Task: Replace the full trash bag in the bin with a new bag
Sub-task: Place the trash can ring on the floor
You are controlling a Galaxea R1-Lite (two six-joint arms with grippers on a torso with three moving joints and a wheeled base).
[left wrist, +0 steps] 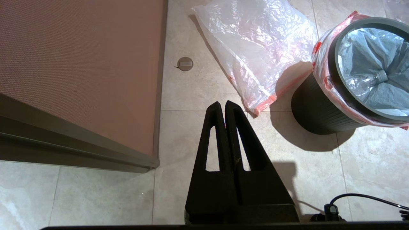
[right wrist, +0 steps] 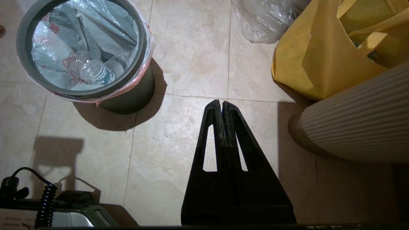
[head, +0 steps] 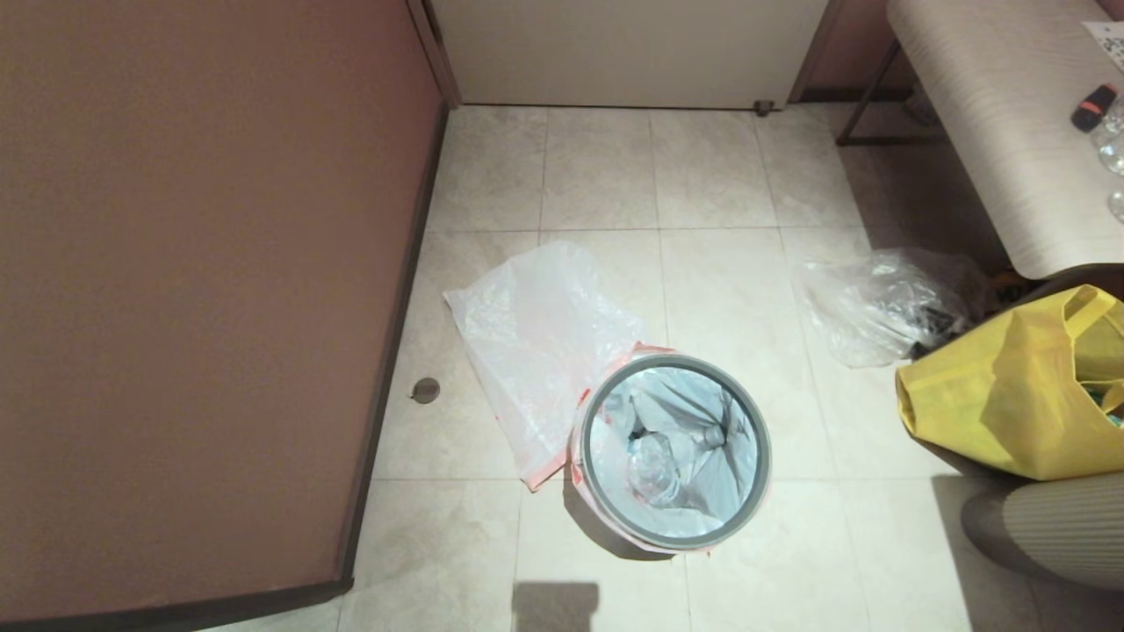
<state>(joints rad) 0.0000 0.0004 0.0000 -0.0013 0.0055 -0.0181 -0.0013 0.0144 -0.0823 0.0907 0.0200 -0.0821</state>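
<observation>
The bin (head: pixel 753 498) (left wrist: pixel 314 110) (right wrist: pixel 131 99), small, round and dark with a grey ring, stands on the tiled floor. The full trash bag (head: pixel 694 439) (left wrist: pixel 372 73) (right wrist: pixel 80 48) lines it, pink rim folded over the ring, clear bottles inside. The new bag (head: pixel 540 338) (left wrist: pixel 255 44) lies flat on the floor against the bin's left side. My left gripper (left wrist: pixel 222 103) is shut and empty, held above the floor short of the new bag's pink corner. My right gripper (right wrist: pixel 217 102) is shut and empty, above the floor to the right of the bin. Neither arm shows in the head view.
A brown wall panel (head: pixel 202 290) closes off the left. A colourless clear bag (head: pixel 878 303) and a big yellow bag (head: pixel 1010 395) lie right of the bin. A ribbed beige leg (right wrist: pixel 354 127) and a bench (head: pixel 1001 114) stand at the right. A floor plug (head: pixel 426 390) sits by the wall.
</observation>
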